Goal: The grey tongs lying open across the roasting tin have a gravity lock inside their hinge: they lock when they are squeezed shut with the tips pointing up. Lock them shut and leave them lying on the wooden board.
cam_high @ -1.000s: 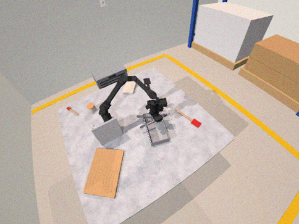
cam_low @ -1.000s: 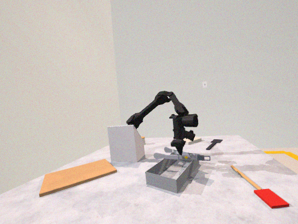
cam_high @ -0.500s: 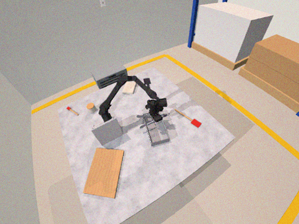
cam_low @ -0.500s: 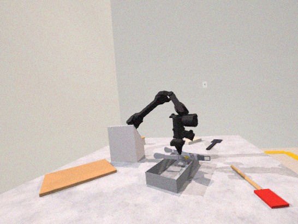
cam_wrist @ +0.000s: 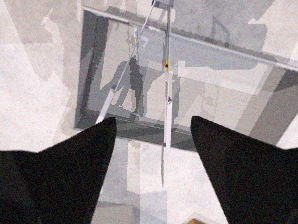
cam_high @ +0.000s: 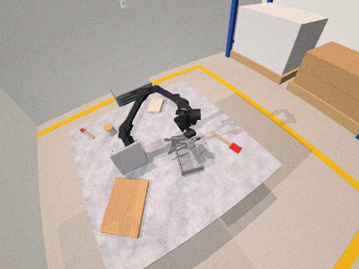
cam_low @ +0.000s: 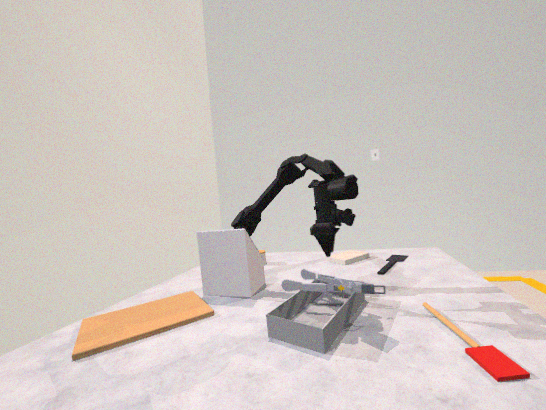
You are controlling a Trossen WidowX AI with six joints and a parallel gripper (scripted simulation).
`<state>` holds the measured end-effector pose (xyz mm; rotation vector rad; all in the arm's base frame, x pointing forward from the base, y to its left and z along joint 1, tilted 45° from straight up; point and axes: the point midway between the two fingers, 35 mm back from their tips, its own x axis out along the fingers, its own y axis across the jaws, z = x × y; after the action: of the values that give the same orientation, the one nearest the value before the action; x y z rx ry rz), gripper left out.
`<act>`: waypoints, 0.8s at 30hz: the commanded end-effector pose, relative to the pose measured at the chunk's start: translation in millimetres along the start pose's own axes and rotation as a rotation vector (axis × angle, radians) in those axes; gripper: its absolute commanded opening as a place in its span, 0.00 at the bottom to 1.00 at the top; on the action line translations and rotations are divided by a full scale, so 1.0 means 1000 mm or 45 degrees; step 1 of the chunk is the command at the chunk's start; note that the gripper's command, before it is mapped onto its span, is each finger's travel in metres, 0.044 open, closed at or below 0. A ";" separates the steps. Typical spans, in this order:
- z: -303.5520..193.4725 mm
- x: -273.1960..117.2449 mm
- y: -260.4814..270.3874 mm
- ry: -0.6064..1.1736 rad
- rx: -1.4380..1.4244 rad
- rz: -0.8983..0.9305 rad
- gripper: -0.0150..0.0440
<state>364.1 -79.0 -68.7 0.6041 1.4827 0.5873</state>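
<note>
The grey tongs [cam_low: 306,286] [cam_wrist: 168,120] lie open across the roasting tin [cam_high: 193,171] [cam_low: 295,331] [cam_wrist: 91,60]. Their two arms are spread, with the rounded tips towards the pale block and the dark hinge end past the tin's far side. One arm has a yellow mark. My gripper [cam_low: 328,255] [cam_wrist: 153,122] is open and empty, pointing down above the tongs with a gap below it. In the wrist view one tong arm runs between the fingertips' lines of reach, the other ends near the left fingertip. The wooden board [cam_high: 125,207] [cam_low: 142,320] carries nothing.
A pale wedge-shaped block [cam_high: 128,159] [cam_low: 225,265] stands between board and tin. A red spatula [cam_high: 235,147] [cam_low: 497,362] lies beyond the tin. A cream block [cam_high: 155,105] [cam_low: 350,257], a black tool [cam_low: 392,264], an orange-topped cylinder [cam_high: 108,128] and a small red-headed tool [cam_high: 83,130] lie farther back.
</note>
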 end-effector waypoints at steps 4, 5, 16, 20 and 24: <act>0.000 0.001 0.000 0.003 0.000 0.001 1.00; 0.000 0.002 0.000 0.003 0.012 0.001 1.00; 0.009 0.034 0.006 0.017 0.299 0.005 1.00; 0.008 0.034 0.006 0.017 0.299 0.005 1.00; 0.008 0.035 0.006 0.016 0.299 0.005 1.00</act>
<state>372.8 -51.4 -88.9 0.7768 1.5744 0.4269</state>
